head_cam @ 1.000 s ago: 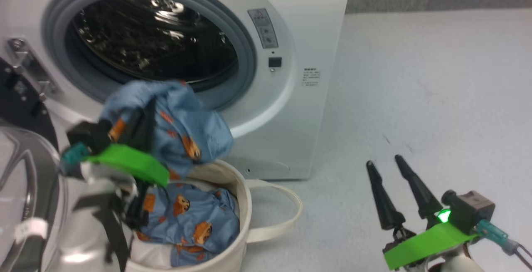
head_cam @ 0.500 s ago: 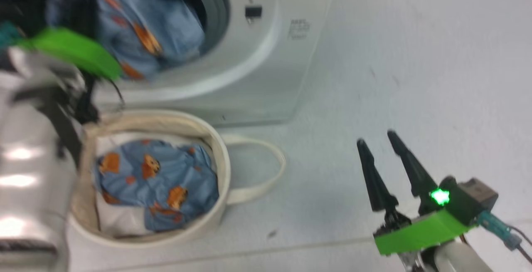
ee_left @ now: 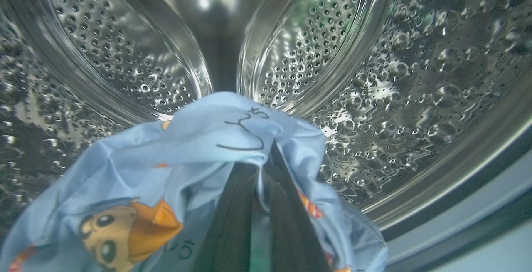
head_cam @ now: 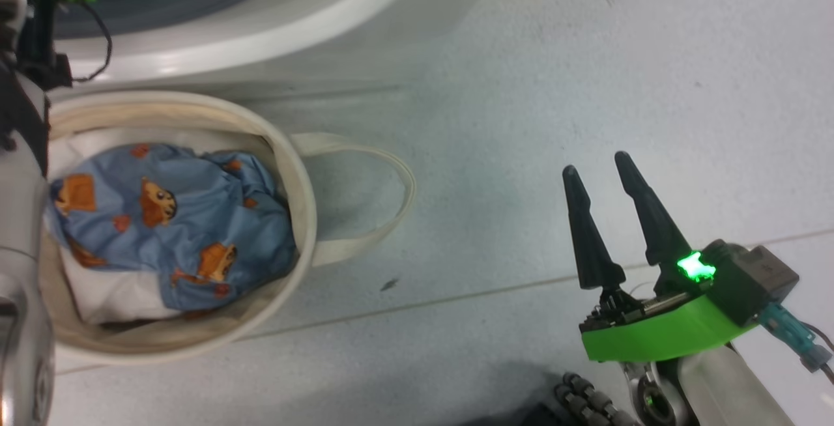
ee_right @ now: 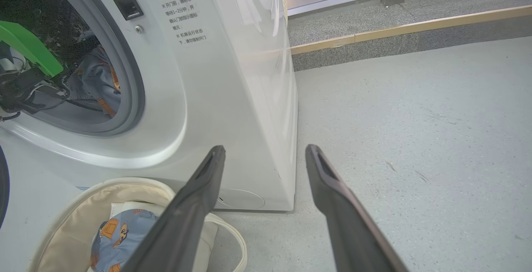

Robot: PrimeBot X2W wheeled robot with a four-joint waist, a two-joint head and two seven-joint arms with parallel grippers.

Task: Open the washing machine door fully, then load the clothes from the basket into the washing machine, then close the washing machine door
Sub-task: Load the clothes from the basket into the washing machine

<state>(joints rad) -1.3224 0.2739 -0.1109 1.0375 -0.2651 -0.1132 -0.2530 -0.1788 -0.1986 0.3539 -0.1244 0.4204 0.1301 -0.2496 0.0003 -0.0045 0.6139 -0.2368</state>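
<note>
- Jaws of the left gripper were clamped on the clothes, inside the washing machine drum.
- Right gripper jaws stood apart, empty, over the pale grey scuffed floor.
- Basket sat on that floor just before the machine.
- Grey step with tan edging ran beyond.

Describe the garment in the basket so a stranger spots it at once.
Before the white washing machine stands a round cream canvas basket. Inside lies the light blue garment; its orange-brown cartoon animals set it apart from the plain white fabric beneath.
</note>
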